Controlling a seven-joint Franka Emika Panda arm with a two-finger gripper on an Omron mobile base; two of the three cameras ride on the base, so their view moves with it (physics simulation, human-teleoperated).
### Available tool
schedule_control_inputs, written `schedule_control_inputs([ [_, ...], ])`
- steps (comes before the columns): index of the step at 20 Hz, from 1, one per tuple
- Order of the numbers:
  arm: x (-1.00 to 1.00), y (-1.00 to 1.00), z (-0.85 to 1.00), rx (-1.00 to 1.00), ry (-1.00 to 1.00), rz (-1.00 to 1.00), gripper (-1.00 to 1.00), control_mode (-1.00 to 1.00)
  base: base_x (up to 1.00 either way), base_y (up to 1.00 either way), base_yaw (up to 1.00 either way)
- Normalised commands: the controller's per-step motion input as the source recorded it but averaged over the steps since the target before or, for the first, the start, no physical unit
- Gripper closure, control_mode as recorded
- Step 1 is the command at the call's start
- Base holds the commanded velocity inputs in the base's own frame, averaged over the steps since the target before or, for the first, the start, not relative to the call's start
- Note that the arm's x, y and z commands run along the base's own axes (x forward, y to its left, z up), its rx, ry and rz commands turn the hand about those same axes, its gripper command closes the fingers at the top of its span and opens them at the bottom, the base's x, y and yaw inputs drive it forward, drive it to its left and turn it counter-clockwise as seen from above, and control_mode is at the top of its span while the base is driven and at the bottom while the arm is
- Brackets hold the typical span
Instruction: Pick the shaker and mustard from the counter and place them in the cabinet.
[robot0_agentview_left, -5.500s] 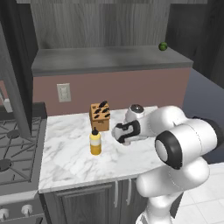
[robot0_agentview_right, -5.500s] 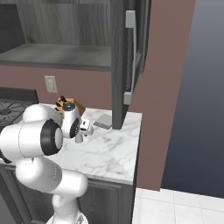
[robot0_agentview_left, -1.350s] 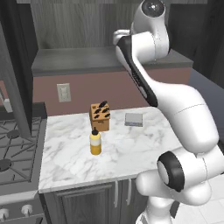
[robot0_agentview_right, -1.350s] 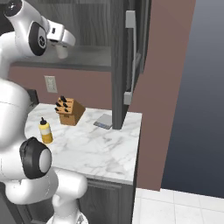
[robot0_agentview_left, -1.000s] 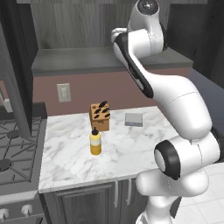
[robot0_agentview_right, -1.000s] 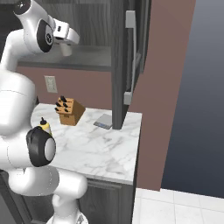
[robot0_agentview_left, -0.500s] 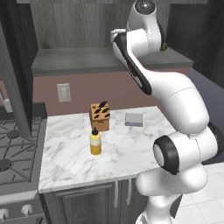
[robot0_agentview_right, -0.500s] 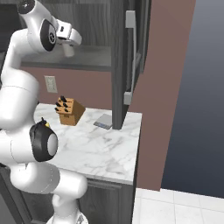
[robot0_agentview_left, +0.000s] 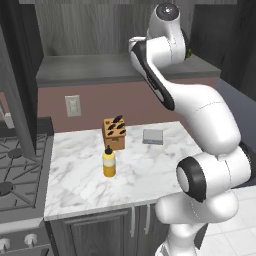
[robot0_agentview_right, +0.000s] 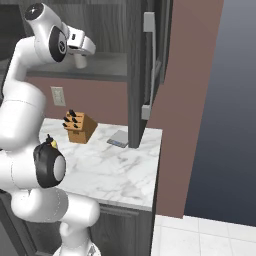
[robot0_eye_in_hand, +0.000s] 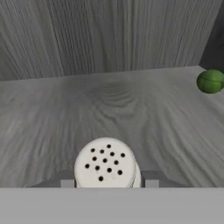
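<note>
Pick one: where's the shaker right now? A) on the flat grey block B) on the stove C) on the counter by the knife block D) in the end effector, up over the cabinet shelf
D: the shaker sits between the end effector's fingers, above the cabinet shelf; the mustard is on the counter.

Mustard (robot0_agentview_left: 109, 162) on counter (robot0_agentview_left: 150, 175), before knife block (robot0_agentview_left: 114, 133)
</note>
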Motion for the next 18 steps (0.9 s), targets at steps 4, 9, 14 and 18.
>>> schedule_control_inputs([
  [4,0.21,-0.03,-0.03,0.0,0.0,0.0,1.0,-1.0,0.0,0.0,0.0],
  [9,0.48,-0.02,0.0,0.01,0.0,0.0,1.0,-1.0,0.0,0.0,0.0],
  [14,0.51,0.0,-0.05,0.01,0.02,0.0,1.0,-1.0,0.0,0.0,0.0],
  [18,0.35,-0.03,-0.17,0.0,0.02,0.0,1.0,-1.0,0.0,0.0,0.0],
])
